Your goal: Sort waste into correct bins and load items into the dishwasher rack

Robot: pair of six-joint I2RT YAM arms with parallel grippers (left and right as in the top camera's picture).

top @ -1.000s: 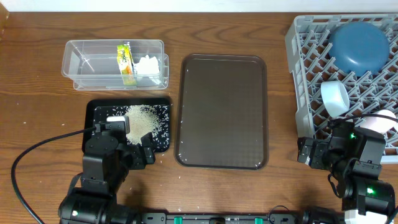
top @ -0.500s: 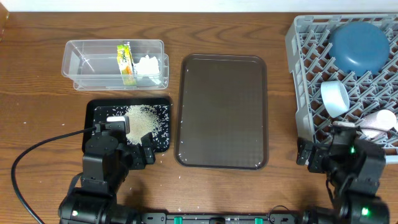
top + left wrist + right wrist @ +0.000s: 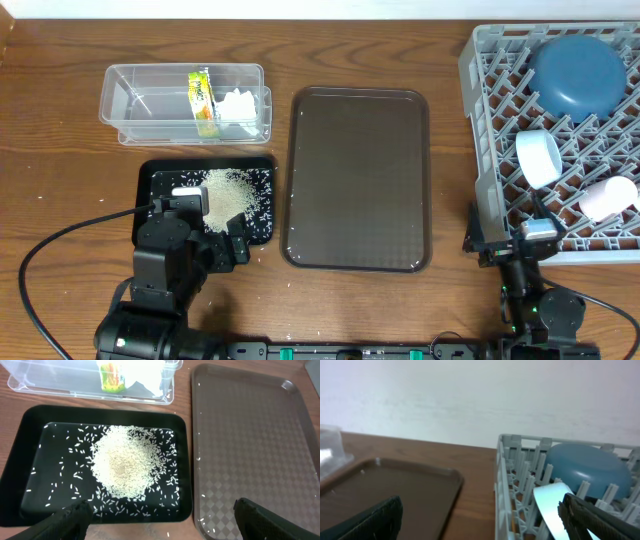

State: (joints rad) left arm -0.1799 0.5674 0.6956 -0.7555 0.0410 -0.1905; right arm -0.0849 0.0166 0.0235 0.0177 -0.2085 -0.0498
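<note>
- The left end effector point(image 3: 162, 506) has its fingers wide apart and holds nothing. It hangs over the near edge of the black tray point(image 3: 30, 415), where the rice heap point(image 3: 125, 467) lies.
- The right end effector point(image 3: 480, 505) is also spread and empty, touching nothing.
- The left arm point(image 3: 170, 250) points down at the counter point(image 3: 60, 180). The right arm point(image 3: 525, 250) sits low beside the near left corner of the dishwasher rack point(image 3: 490, 120).
- The blue bowl point(image 3: 577, 72), the pale bowl point(image 3: 538, 157) and a pinkish cup point(image 3: 608, 196) rest in the rack.
- The wrapper point(image 3: 201, 100) and the tissue point(image 3: 238, 103) lie in the clear tub point(image 3: 130, 95).
</note>
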